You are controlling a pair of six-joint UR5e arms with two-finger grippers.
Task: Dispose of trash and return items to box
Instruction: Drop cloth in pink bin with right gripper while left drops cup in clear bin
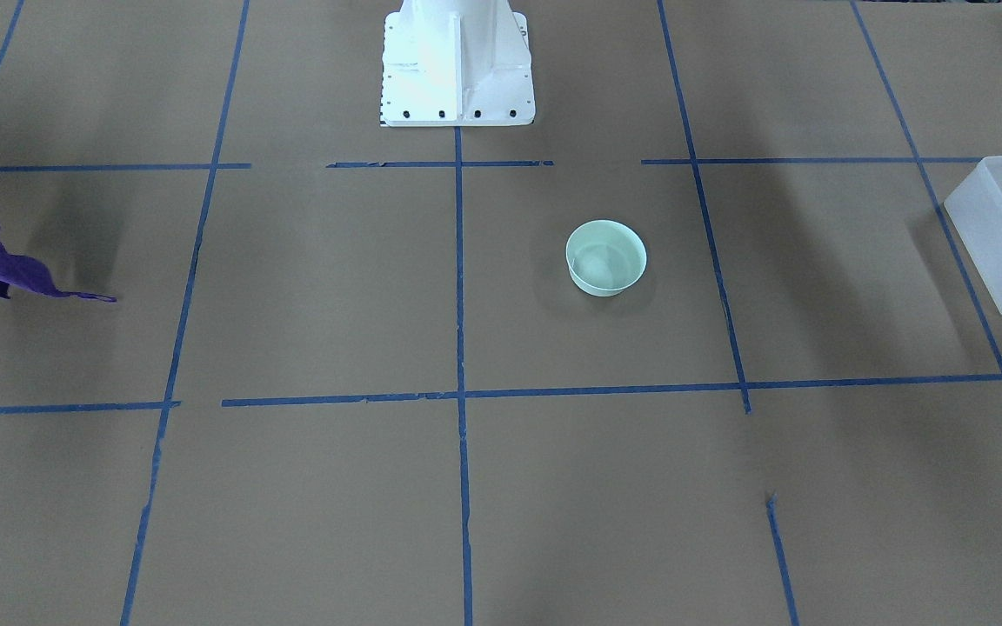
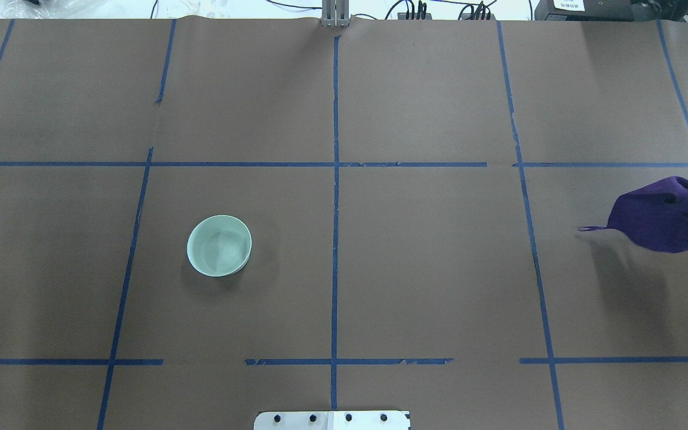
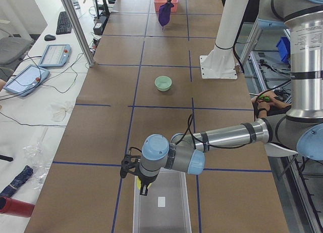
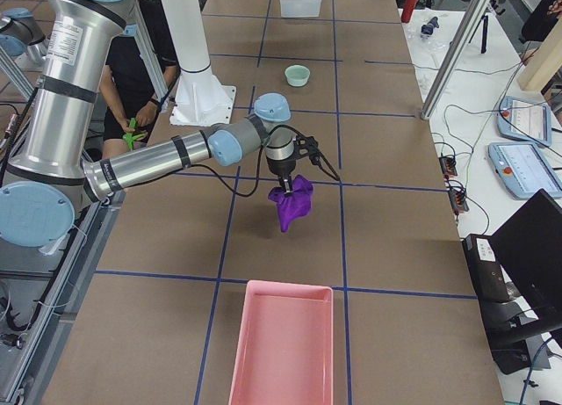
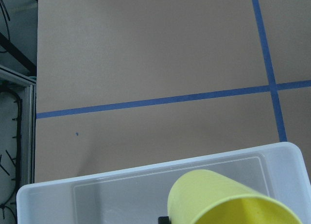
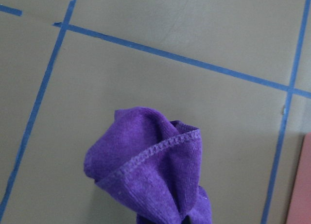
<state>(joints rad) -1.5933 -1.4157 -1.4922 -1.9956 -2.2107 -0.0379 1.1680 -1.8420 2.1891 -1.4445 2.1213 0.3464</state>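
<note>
There is one yellow cup point(image 5: 228, 197), one white bin point(image 1: 1001, 235), one mint bowl point(image 1: 606, 257), one purple cloth point(image 4: 291, 203) and one pink tray point(image 4: 285, 348). That makes two open containers of the flat, rectangular kind and two round ones. One white pedestal point(image 1: 456, 65) shows, and two arms: the left arm point(image 3: 227, 137) and the right arm point(image 4: 158, 163). On the side bench lie two tablets, one point(image 3: 54, 55) beside the other point(image 3: 25, 79), plus one keyboard point(image 3: 63, 22) and one mouse point(image 3: 49, 37). One person point(image 4: 132, 71) shows.
</note>
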